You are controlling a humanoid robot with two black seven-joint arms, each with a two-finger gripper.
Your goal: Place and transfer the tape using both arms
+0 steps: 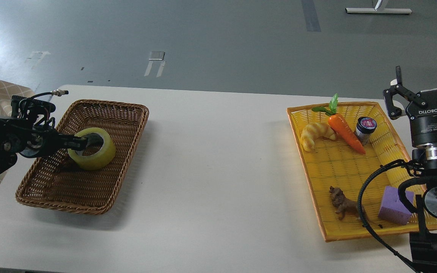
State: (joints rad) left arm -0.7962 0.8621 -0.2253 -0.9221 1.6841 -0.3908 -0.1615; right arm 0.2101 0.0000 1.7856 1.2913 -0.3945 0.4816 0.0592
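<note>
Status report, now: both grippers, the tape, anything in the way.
Left gripper reaching into the tape core, grip unconfirmed. Tape in the brown wicker basket. Right gripper open, raised beside the yellow tray, holding nothing. Table between the baskets unobstructed.

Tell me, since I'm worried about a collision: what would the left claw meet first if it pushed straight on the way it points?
The left claw already reaches into the tape, so the roll's far wall comes first, then probably the brown basket, though depth is unclear.

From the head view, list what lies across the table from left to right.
Left gripper → tape in the brown wicker basket → croissant → carrot → small dark jar → purple block → right gripper. All from croissant to block sit in the yellow tray.
</note>
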